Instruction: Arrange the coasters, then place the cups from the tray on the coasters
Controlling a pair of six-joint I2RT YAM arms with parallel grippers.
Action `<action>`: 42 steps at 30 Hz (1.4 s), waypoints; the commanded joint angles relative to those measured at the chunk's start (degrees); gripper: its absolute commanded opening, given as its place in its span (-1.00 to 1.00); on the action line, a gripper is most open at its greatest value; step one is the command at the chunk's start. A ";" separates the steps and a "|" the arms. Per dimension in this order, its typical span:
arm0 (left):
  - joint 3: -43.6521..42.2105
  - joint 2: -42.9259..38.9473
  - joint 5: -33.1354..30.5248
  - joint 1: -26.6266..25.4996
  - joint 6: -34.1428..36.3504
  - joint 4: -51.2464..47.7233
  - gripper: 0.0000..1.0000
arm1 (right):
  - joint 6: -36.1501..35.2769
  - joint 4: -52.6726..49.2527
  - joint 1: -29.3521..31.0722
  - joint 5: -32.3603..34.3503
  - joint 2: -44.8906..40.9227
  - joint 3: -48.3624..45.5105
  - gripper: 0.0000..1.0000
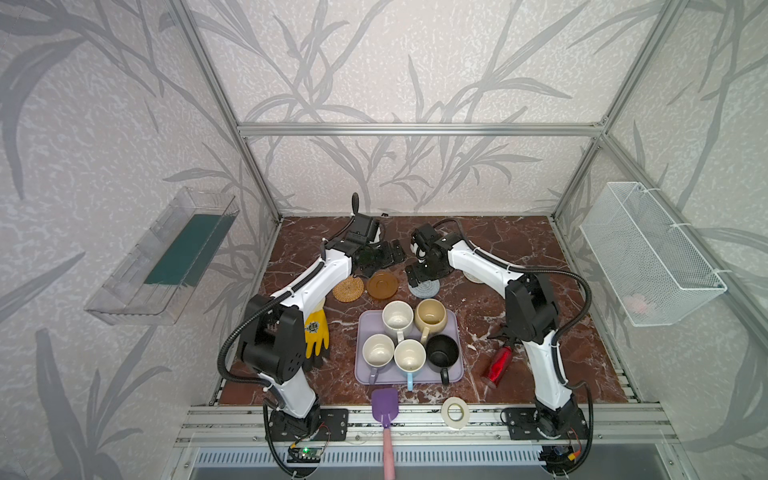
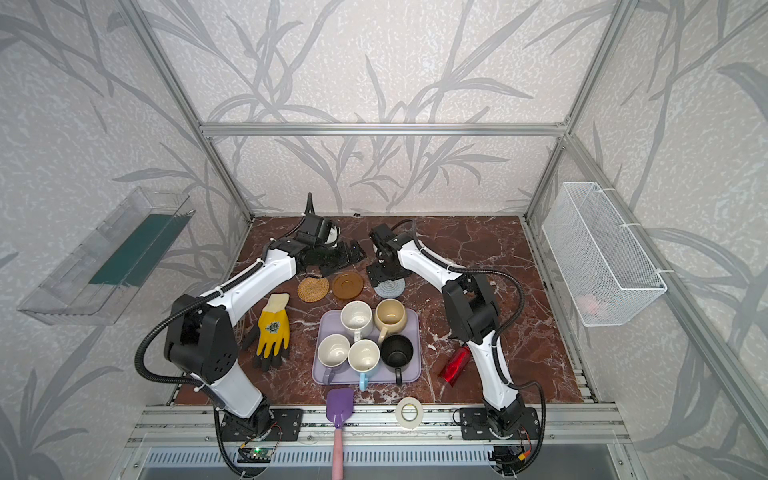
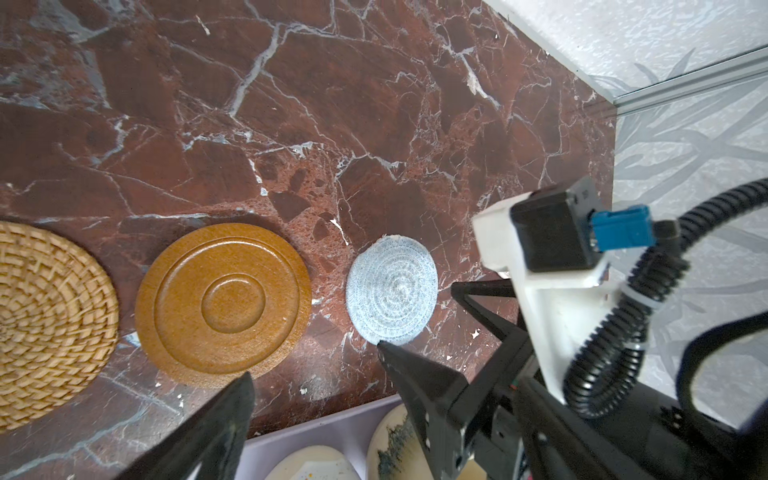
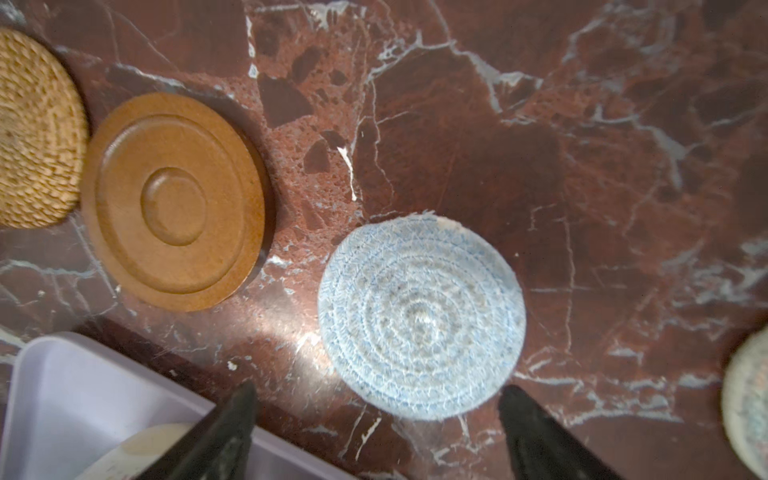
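My bench [image 1: 519,249] is red-brown marble veined white, inside grey leaf-papered walls [image 1: 415,62]. My left gripper [image 3: 314,359] and right gripper [image 4: 379,388] both gape empty, the right just above the grey-blue coaster [image 4: 422,318]. Four coasters show mid-bench: it, the rattan coaster [image 3: 45,320], amber coaster [image 3: 224,303] and beige coaster [image 4: 748,399]. Five cups [image 1: 398,318] stand on the tray [image 1: 428,376] near the front edge.

- Three coasters in a row on my tabletop [image 2: 478,257], just behind the tray [image 2: 319,376]: rattan coaster [image 2: 313,288], amber coaster [image 2: 347,285], grey-blue coaster [image 2: 390,289].
- My right hand [image 2: 386,277] hangs over the grey-blue coaster's far edge.
- Five cups upright on the tray: white cup [image 2: 356,318] and cream-yellow cup [image 2: 390,316] behind, lilac cup [image 2: 333,352], light blue cup [image 2: 364,357] and black cup [image 2: 397,352] in front.
- Yellow glove [image 2: 273,332] left of the tray, red bottle [image 2: 456,365] right of it.
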 commanded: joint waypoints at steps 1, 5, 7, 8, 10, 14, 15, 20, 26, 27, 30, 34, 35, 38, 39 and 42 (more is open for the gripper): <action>-0.18 -3.16 1.08 0.21 -0.72 0.59 0.99 | 0.98 0.47 0.23 3.36 -6.39 -2.08 0.98; -0.58 -5.00 2.00 0.11 -0.72 0.37 0.99 | 2.30 3.50 0.24 5.17 -12.97 -7.72 0.98; -0.89 -5.95 2.04 0.09 -0.70 0.15 0.99 | 2.79 6.29 0.26 6.44 -16.19 -11.46 0.98; -0.82 -6.35 2.04 0.12 -0.57 -0.19 0.99 | 2.85 7.74 0.29 7.25 -18.04 -13.61 0.98; -0.50 -6.69 2.52 0.18 -0.37 -0.74 0.99 | 3.87 10.51 0.31 9.93 -21.94 -17.64 0.98; 0.89 -6.34 4.27 0.08 -0.35 -1.95 0.99 | 4.31 15.48 -0.49 12.67 -27.73 -25.09 0.98; 1.08 -6.33 4.58 0.11 -0.37 -2.03 0.99 | 4.72 14.70 -1.07 12.14 -27.94 -25.46 0.98; 1.45 -6.12 7.07 -0.19 -0.12 -1.99 0.99 | 8.37 7.52 -6.63 5.04 -26.01 -23.55 0.98; 1.92 -4.59 8.06 -1.90 1.30 -2.73 0.99 | 5.48 9.18 -8.36 6.65 -26.01 -25.55 0.98; 2.11 -4.20 7.68 -2.19 1.71 -2.92 0.99 | 4.66 8.79 -8.64 6.72 -24.39 -25.10 0.98; 2.99 -2.86 7.71 -2.64 1.69 -3.22 0.99 | 2.45 8.58 -9.00 7.35 -23.25 -24.82 0.99; 3.78 -1.25 7.77 -3.43 1.59 -2.98 0.99 | 0.65 9.73 -9.94 8.38 -21.99 -25.47 0.98; 4.00 -1.00 7.51 -3.69 1.73 -2.92 0.99 | 0.57 9.60 -10.31 8.30 -21.41 -25.08 0.98; 4.95 0.09 7.02 -3.72 1.39 -2.45 0.99 | -0.24 8.40 -11.78 7.38 -19.40 -22.67 0.98; 5.51 0.50 6.85 -3.78 1.39 -2.34 0.99 | -0.57 8.12 -12.11 7.46 -18.75 -21.88 0.98; 6.52 1.16 5.97 -3.81 1.05 -1.65 0.99 | -1.84 8.25 -12.59 8.00 -17.26 -20.46 0.98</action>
